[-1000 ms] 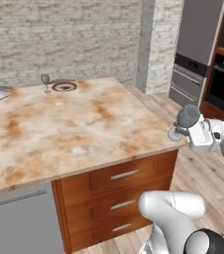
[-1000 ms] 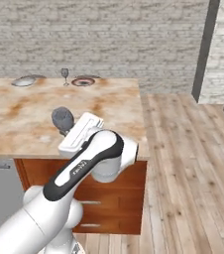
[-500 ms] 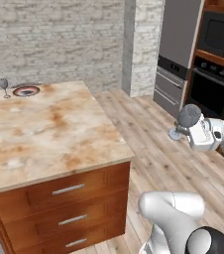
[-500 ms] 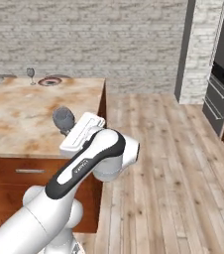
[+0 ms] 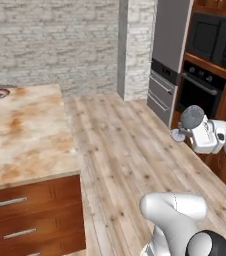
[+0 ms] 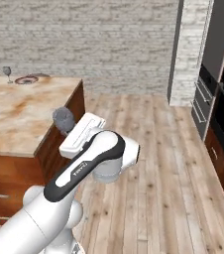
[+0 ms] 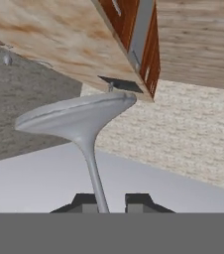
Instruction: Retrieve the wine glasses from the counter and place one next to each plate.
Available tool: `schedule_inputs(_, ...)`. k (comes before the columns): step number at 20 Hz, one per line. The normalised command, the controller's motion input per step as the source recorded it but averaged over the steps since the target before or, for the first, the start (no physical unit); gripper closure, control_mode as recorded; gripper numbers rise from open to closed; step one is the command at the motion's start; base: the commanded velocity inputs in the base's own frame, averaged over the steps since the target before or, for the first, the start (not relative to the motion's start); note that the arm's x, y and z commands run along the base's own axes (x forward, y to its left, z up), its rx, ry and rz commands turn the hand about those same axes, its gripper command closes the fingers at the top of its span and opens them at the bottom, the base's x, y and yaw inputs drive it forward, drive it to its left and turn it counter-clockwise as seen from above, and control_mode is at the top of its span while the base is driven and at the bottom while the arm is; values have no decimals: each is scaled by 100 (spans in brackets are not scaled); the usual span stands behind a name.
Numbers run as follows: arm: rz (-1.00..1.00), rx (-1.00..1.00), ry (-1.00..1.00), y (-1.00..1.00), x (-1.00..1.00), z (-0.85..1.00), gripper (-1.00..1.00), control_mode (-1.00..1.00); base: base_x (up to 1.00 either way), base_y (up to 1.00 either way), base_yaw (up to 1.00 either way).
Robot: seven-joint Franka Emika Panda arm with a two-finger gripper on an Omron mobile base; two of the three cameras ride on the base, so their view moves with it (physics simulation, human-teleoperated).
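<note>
I have the pincer pinched on the thin stem of a wine glass, its two dark tips either side of the stem right at the bottom of the hand view. The glass's long axis runs straight out from the pincer, foot away from the hand, rounded greyish-blue bowl toward it.

In the right base view the carried glass hangs just past the near corner of the tabletop, over the wood floor. The patterned plate sits at the far end of that tabletop, well away from my pincer, so the coming move turns on getting back along the slab toward it. A second glass already stands upright just beside that plate, on its far-left side.

The tabletop is smooth beige marble with rusty orange veins on a red-brown drawer base. I judge the glass light, hard and slippery, its narrow stem prone to swinging.
</note>
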Motion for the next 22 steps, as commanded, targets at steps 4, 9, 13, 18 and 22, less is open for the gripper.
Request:
schedule_inputs(4, 0, 0, 0, 0, 0, 0, 100, 100, 98, -94, 48)
schedule_inputs(9, 0, 0, 0, 0, 0, 0, 100, 100, 100, -100, 36)
schedule_inputs(13, 0, 0, 0, 0, 0, 0, 100, 100, 100, -82, 25)
schedule_inputs(18, 0, 0, 0, 0, 0, 0, 100, 100, 100, -36, 14)
schedule_inputs(22, 0, 0, 0, 0, 0, 0, 100, 100, 100, -23, 5)
